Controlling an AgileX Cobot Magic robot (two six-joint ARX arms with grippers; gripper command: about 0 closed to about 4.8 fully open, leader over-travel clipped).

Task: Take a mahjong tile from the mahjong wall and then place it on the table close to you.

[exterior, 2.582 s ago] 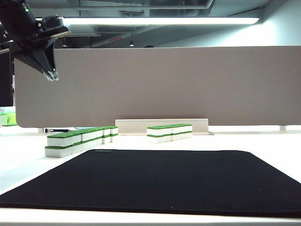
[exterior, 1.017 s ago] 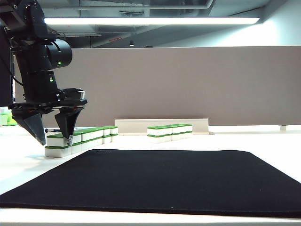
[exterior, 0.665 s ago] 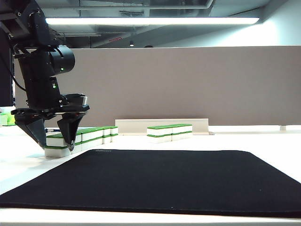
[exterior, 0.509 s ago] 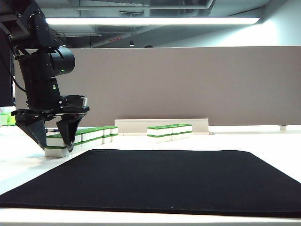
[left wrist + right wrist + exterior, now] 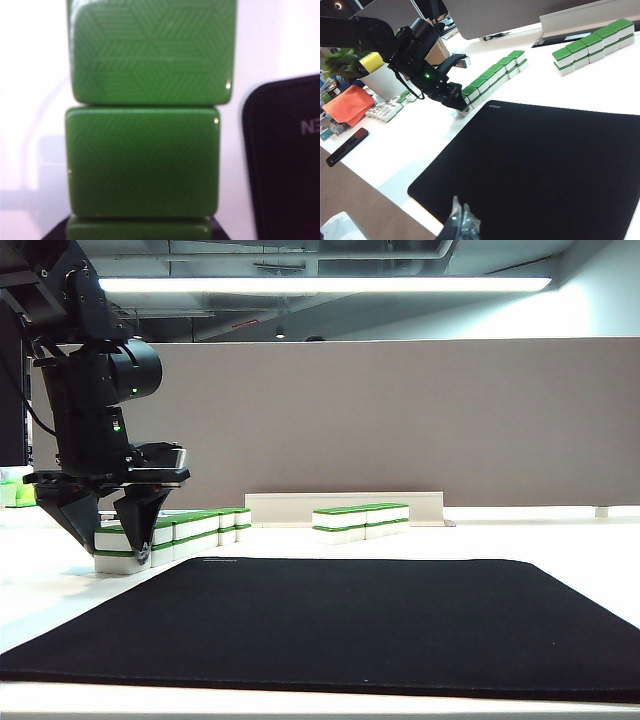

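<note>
While my right gripper [image 5: 462, 223] hangs well back over the near edge of the black mat [image 5: 340, 625], its fingers are shut on nothing. Beyond the mat on the white table [image 5: 590, 540], my left gripper [image 5: 108, 536] straddles the near end of the mahjong wall [image 5: 185, 528], one finger on each side of the end tile [image 5: 122, 540]; whether they press it I can't make out. Farther back sits a shorter row of tiles [image 5: 360, 521] before the grey partition [image 5: 400, 420].
</note>
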